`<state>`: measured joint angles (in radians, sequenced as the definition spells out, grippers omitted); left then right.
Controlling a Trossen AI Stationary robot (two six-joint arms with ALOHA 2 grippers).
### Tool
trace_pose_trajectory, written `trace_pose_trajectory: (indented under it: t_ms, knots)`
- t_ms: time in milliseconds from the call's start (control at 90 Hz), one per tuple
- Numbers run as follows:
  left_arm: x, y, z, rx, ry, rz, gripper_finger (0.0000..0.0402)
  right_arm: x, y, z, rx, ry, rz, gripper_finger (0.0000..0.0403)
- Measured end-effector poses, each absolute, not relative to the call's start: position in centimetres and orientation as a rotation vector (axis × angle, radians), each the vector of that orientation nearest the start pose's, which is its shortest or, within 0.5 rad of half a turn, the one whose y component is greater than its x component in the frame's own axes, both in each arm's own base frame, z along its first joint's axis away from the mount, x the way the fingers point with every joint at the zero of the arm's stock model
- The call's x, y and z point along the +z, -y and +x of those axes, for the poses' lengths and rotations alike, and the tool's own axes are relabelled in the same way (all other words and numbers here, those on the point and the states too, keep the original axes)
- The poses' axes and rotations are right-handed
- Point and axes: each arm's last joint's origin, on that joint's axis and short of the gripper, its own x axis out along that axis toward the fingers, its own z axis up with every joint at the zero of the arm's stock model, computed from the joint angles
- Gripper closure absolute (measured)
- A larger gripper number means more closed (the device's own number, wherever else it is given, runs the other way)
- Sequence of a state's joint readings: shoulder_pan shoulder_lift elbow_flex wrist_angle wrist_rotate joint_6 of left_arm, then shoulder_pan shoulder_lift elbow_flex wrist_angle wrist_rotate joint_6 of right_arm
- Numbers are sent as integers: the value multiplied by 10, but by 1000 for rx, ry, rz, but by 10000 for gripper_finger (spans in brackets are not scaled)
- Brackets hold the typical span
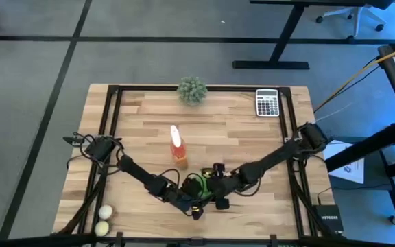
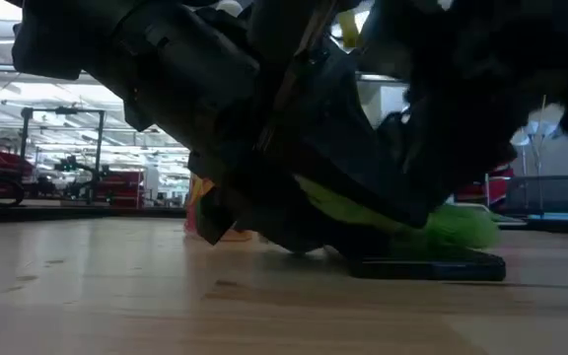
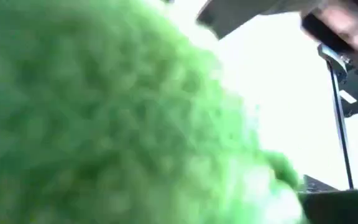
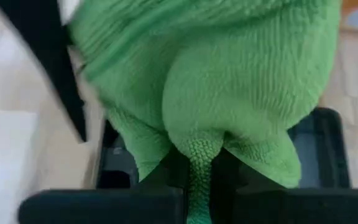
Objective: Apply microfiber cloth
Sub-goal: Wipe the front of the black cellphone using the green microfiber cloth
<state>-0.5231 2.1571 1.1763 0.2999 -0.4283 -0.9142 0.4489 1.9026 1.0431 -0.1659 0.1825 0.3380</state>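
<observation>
Right gripper [image 1: 208,180]: we see it at the near edge of the table, meeting the left arm. In the right wrist view its fingers [image 4: 166,168] are pinched together on a narrow fold of the microfiber cloth [image 4: 210,81].
Left gripper [image 1: 192,199]: it sits just beside the right gripper, low over the table. We cannot tell how its fingers stand; in the left wrist view green fabric fills most of the picture and hides them.
Microfiber cloth: it is bunched between the two grippers near the table's front edge. In the high view only a small green patch [image 1: 196,184] shows between the dark arm parts. In the low view a green lobe [image 2: 452,225] hangs just above a flat dark object [image 2: 427,264].
Flat dark object: it lies on the table [image 1: 252,144] under the cloth. We cannot identify it; the grippers cover most of it.
Orange spray bottle [image 1: 177,146]: it stands upright just behind the grippers, apart from them. In the low view it is mostly hidden by the arms.
Two pale balls [image 1: 103,219]: at the near left corner.
Fuzzy plant ball [image 1: 192,90]: at the far edge, centre.
Calculator [image 1: 267,103]: at the far right corner.
</observation>
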Motion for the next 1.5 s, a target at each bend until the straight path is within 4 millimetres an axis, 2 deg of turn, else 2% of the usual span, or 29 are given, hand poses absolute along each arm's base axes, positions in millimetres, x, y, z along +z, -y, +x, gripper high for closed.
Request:
trace_pose_trajectory:
  t_ms: [144, 367, 511, 589, 733, 822, 911, 978, 1144, 1278, 1500]
  knots:
    - [93, 203, 373, 192, -591, -564, 270, 126, -140, 330, 4, -1000, -78, 393]
    - [93, 203, 373, 193, -592, -563, 270, 131, -109, 336, -139, -1005, -242, 393]
    - [93, 204, 373, 191, -594, -563, 270, 134, -94, 335, -178, -1071, -280, 393]
    - [93, 204, 373, 191, -593, -565, 270, 144, -96, 329, -165, -1121, -297, 393]
    - [93, 204, 373, 192, -595, -563, 270, 182, -118, 319, -75, -1086, -196, 393]
    - [93, 204, 373, 193, -595, -566, 270, 190, -136, 312, 12, -1066, -116, 393]
    - [93, 204, 373, 193, -594, -563, 270, 185, -150, 308, 76, -1076, -40, 393]
    - [93, 204, 373, 192, -592, -564, 270, 174, -160, 309, 100, -1056, -12, 393]
    - [94, 203, 374, 193, -588, -569, 270, 140, -166, 317, 96, -1063, -3, 393]
    - [94, 204, 373, 188, -589, -562, 270, 134, -156, 324, 59, -1071, -34, 393]
    - [94, 206, 372, 180, -590, -542, 270, 135, -123, 333, -85, -1065, -166, 393]
